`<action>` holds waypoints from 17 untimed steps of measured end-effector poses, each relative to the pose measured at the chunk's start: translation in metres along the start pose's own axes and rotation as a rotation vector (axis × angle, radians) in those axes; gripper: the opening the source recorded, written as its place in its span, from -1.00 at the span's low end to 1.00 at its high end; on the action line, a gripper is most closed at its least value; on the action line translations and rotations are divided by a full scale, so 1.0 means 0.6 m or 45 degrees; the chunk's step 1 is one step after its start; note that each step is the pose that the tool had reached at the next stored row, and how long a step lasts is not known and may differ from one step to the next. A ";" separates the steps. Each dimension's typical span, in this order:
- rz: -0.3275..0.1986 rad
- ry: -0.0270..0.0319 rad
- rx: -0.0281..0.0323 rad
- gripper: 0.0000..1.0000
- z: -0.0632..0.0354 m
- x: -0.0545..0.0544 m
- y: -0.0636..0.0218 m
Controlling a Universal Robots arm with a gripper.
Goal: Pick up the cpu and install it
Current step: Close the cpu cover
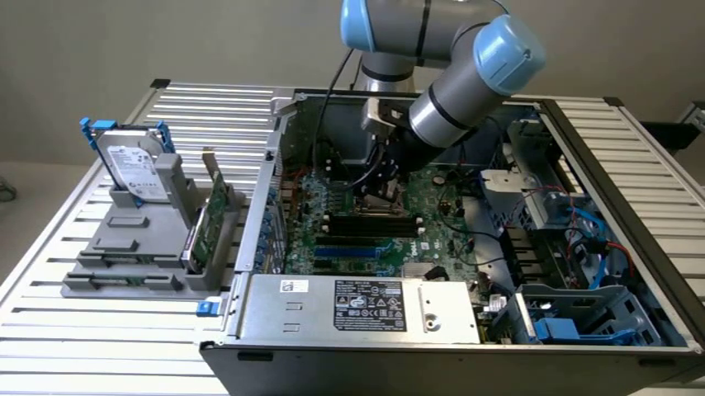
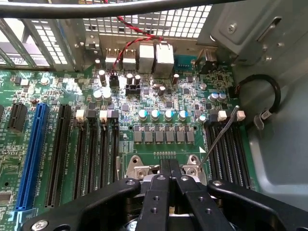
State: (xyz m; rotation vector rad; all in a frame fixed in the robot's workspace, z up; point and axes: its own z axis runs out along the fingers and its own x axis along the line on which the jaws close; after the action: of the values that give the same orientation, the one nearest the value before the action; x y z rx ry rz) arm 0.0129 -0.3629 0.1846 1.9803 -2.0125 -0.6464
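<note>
Cpu perhaps tucked under clenched black metal fingers (image 2: 164, 187); they hover low over the silver square-framed socket (image 2: 143, 171), lined up for seating.

Open computer case (image 1: 441, 369) lay on slatted table (image 1: 88, 338); outside it, toward the exterior view's left, hard drive (image 1: 134, 172) stood upright in grey holder (image 1: 132, 247); inside it sat green motherboard (image 1: 364, 223) and labelled power supply (image 1: 364, 307).

The computer case (image 1: 441, 369) stands open on top. Inside, the claw (image 2: 169, 167) sits low over the socket (image 2: 144, 171) with little room around it: a thin raised lever (image 2: 219, 137) stands just beside it, black slots (image 2: 231, 154) flank it, and a black cable (image 2: 144, 8) crosses above. The power supply (image 1: 364, 305) and drive cage (image 1: 573, 318) crowd the case's near end.
</note>
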 end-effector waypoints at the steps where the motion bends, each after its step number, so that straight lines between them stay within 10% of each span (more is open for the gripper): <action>1: 0.000 0.0004 0.0000 -0.79 0.001 0.000 0.000; 17: 0.003 0.0049 0.0001 -0.79 -0.001 -0.005 0.006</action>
State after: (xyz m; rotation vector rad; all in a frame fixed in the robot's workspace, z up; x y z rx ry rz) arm 0.0105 -0.3602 0.1872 1.9776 -2.0122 -0.6415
